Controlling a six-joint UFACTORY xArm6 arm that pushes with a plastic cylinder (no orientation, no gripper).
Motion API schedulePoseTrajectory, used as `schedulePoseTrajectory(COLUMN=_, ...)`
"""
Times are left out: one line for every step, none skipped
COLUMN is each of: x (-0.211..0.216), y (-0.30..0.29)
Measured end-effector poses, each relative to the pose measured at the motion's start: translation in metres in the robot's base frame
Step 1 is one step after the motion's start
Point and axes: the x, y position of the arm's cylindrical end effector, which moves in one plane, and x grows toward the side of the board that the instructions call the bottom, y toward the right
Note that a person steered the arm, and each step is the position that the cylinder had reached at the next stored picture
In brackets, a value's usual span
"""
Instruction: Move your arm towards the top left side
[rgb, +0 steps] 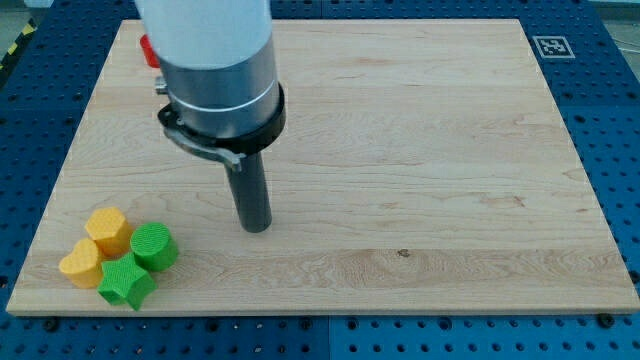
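My tip (256, 228) rests on the wooden board (420, 150), left of the board's middle and toward the view's bottom. The white and grey arm body rises above it toward the view's top left. A cluster of blocks lies at the view's bottom left: a yellow hexagonal block (107, 231), a yellow rounded block (80, 265), a green cylinder (154, 246) and a green star block (126, 282). My tip stands to the right of the green cylinder, apart from it. A red block (147, 50) shows partly behind the arm at the view's top left.
The board lies on a blue perforated table (610, 120). A black-and-white marker tag (551, 46) sits at the board's top right corner.
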Motion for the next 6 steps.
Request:
schedulePoseTrajectory(x=-0.017, y=0.006)
schedulePoseTrajectory(x=-0.045, y=0.006)
schedulePoseTrajectory(x=-0.076, y=-0.006)
schedulePoseTrajectory(x=-0.097, y=-0.018)
schedulePoseTrajectory(x=-0.116, y=-0.051)
schedulePoseTrajectory(x=-0.138, y=-0.092)
